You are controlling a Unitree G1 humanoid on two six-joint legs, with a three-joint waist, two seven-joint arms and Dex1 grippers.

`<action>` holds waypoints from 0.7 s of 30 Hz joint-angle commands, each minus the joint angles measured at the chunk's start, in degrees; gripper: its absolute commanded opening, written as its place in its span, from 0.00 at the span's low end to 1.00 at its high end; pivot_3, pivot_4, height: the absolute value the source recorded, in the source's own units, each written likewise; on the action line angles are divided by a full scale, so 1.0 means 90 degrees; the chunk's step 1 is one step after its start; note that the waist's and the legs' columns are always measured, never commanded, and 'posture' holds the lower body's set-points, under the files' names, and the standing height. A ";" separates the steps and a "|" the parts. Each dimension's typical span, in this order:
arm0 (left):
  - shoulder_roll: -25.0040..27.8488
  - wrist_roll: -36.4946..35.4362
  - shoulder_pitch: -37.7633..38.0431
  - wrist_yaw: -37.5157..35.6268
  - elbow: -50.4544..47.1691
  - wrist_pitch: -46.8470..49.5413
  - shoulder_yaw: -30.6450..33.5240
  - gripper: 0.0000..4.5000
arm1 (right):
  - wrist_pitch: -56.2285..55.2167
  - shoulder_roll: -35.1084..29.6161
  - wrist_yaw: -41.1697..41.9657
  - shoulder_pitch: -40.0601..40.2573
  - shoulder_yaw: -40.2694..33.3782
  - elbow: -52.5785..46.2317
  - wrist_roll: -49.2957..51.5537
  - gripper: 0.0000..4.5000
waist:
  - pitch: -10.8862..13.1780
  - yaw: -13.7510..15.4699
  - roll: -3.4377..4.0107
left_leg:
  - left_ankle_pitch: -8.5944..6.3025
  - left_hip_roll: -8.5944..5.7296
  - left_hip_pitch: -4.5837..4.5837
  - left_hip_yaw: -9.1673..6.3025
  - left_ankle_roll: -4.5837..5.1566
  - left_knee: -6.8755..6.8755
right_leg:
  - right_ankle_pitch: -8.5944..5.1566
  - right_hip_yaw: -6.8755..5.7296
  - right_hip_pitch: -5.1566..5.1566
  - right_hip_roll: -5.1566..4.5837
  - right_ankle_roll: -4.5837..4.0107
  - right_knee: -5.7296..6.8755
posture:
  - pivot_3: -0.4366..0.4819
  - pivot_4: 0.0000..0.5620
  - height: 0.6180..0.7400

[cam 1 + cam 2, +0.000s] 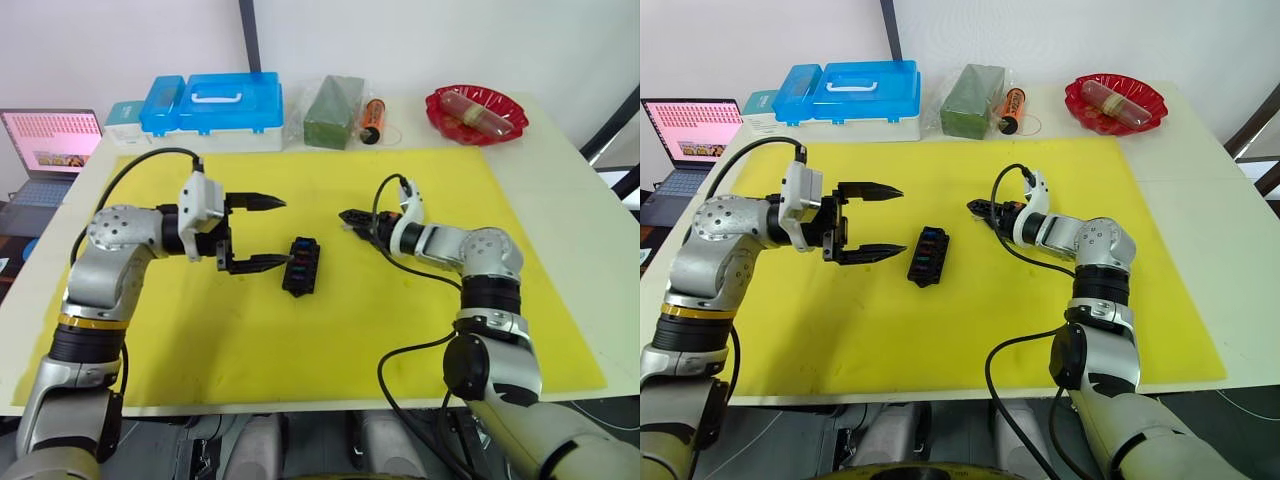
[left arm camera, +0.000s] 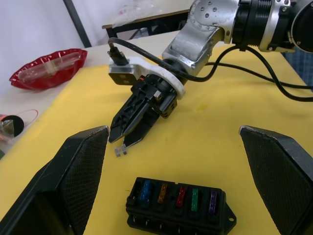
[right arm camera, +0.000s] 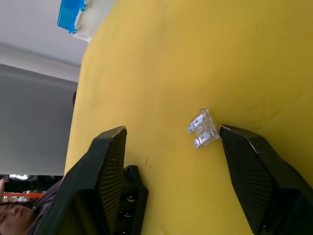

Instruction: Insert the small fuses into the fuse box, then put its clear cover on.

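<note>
On the left, our left end effector (image 1: 252,232) hovers over the yellow mat (image 1: 200,330) with its fingers spread wide and nothing between them, pointing at the fuse box (image 1: 300,266). The fuse box lies on the mat near the middle of the desk (image 1: 560,190), between our two arms and just beside the left fingertips. In the left wrist view we count five small fuses (image 2: 177,195) seated in its slots: blue, orange, red, green and purple.

Further right, a small clear piece (image 3: 203,129) with two metal prongs lies flat on the mat. It looks to us like a transparent fuse rather than the clear cover, though we cannot be sure. Our right end effector (image 1: 350,218) is low over it, fingers parted on either side with one fingertip almost touching it, so it is open and holds nothing.

We judge the step in hand to be picking up this clear piece. To do it well, we should centre the piece between the pads, come down until they nearly brush the mat, and close slowly so the piece does not skid or flip. Gripping its plastic body leaves the prongs free for insertion. Our left end effector is placed to steady the fuse box.
</note>
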 commanded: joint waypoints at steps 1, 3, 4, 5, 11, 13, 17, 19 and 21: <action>0.0015 -0.0006 -0.0131 -0.0021 -0.0072 -0.0099 0.0047 1.00 | -0.0017 0.0024 -0.0034 0.0078 0.0159 0.0000 -0.0009 0.42 | 0.0000 -0.0006 0.0000 | 0.0000 0.0000 0.0000 0.0000 0.0000 0.0000 | 0.0000 0.0000 0.0000 0.0000 0.0000 0.0000 | 0.48 0.27 1.00; 0.0023 -0.0012 -0.0131 -0.0016 -0.0067 -0.0101 0.0042 1.00 | 0.0011 0.0011 -0.0037 0.0095 0.0205 -0.0030 -0.0009 0.37 | 0.0000 -0.0019 0.0000 | 0.0000 0.0001 0.0000 0.0000 0.0000 -0.0001 | 0.0000 0.0000 0.0000 0.0001 0.0000 0.0000 | 0.48 0.27 1.00; 0.0027 -0.0011 -0.0130 -0.0015 -0.0063 -0.0105 0.0039 1.00 | 0.0019 0.0006 -0.0046 0.0097 0.0214 -0.0035 -0.0007 0.37 | 0.0000 -0.0023 0.0000 | 0.0000 0.0001 0.0000 -0.0001 0.0000 -0.0001 | 0.0000 0.0000 0.0000 0.0001 0.0000 0.0000 | 0.48 0.27 1.00; 0.0034 -0.0017 -0.0117 -0.0010 -0.0076 -0.0098 0.0044 1.00 | 0.0005 0.0015 -0.0064 0.0109 0.0196 -0.0042 0.0009 0.37 | 0.0000 -0.0025 0.0000 | 0.0000 0.0001 0.0000 -0.0001 0.0000 -0.0001 | 0.0000 0.0000 0.0000 0.0001 0.0000 0.0000 | 0.48 0.27 1.00; 0.0044 -0.0029 -0.0066 0.0024 -0.0120 -0.0077 0.0062 1.00 | -0.0039 0.0000 -0.0083 0.0184 0.0302 0.0015 -0.0056 0.37 | 0.0000 -0.0082 0.0000 | 0.0000 0.0001 0.0000 -0.0002 0.0000 -0.0001 | 0.0000 0.0000 0.0000 0.0001 0.0000 0.0000 | 0.48 0.27 1.00; 0.0049 -0.0031 -0.0053 0.0029 -0.0121 -0.0075 0.0069 1.00 | -0.0039 -0.0003 -0.0118 0.0224 0.0365 0.0009 -0.0093 0.33 | 0.0000 -0.0097 0.0000 | 0.0000 0.0001 0.0000 -0.0002 0.0000 -0.0002 | 0.0000 0.0000 0.0000 0.0001 0.0000 0.0000 | 0.48 0.27 1.00; 0.0072 -0.0027 -0.0004 0.0041 -0.0109 -0.0082 0.0096 1.00 | -0.0097 -0.0065 -0.0134 0.0368 0.0680 -0.0075 -0.0263 0.10 | -0.0001 -0.0107 -0.0001 | 0.0000 0.0001 0.0000 -0.0003 0.0000 -0.0002 | 0.0000 0.0000 0.0001 0.0001 0.0000 0.0000 | 0.48 0.27 1.00; 0.0081 -0.0021 0.0033 0.0051 -0.0114 -0.0092 0.0107 1.00 | -0.0129 -0.0068 -0.0190 0.0414 0.0720 -0.0099 -0.0270 0.01 | -0.0004 -0.0104 -0.0005 | 0.0000 0.0000 0.0000 -0.0005 0.0000 -0.0001 | 0.0000 -0.0002 0.0004 0.0000 0.0000 0.0000 | 0.48 0.27 1.00; 0.0077 -0.0023 0.0062 0.0080 -0.0132 -0.0079 0.0113 1.00 | -0.0227 -0.0071 -0.0249 0.0420 0.0712 -0.0080 -0.0289 0.01 | -0.0005 -0.0096 -0.0007 | 0.0000 0.0000 0.0002 -0.0008 0.0000 0.0000 | -0.0001 -0.0003 0.0010 0.0000 0.0000 -0.0002 | 0.48 0.27 1.00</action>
